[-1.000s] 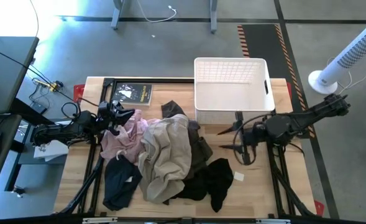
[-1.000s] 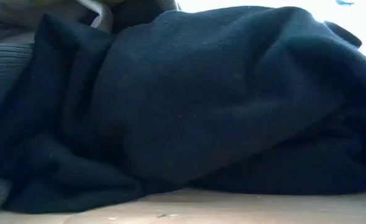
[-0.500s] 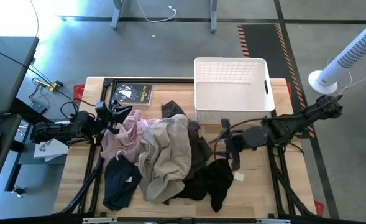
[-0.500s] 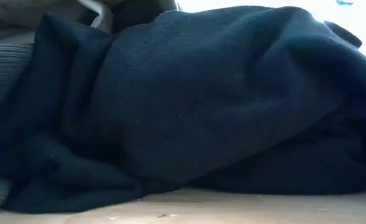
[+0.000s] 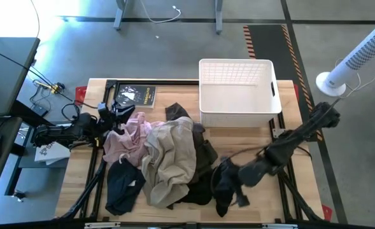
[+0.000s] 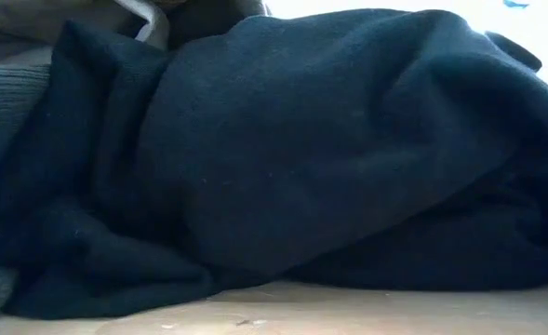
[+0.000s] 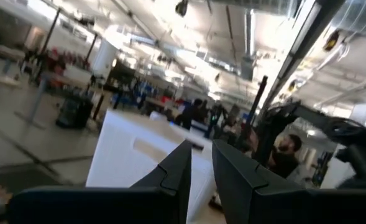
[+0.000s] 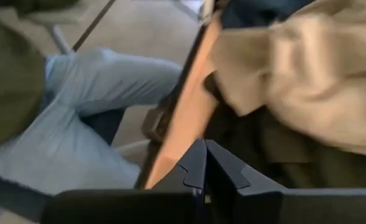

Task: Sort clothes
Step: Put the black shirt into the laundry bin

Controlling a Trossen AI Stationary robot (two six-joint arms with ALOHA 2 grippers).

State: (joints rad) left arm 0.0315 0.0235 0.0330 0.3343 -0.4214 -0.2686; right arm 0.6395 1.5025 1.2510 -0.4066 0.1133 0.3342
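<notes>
Grey floor surrounds the wooden worktop (image 5: 263, 137); from above, the clothes (image 5: 168, 159) lie heaped mid-worktop beside a white basket (image 5: 237, 89), the left gripper (image 5: 118, 116) at the pink garment (image 5: 127, 137), the right gripper (image 5: 225, 181) over the black garment (image 5: 222, 184). Low view: navy fabric (image 6: 283, 158) fills most of it. Left wrist: jaws slightly apart, gripping nothing. Right wrist: jaws closed, empty, beige garment (image 8: 313, 68) beyond.

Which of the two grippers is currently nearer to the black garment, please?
The right. The right gripper is shut and right at the black garment near the table's front edge. The left gripper sits across the pile, by the pale pink garment.
</notes>
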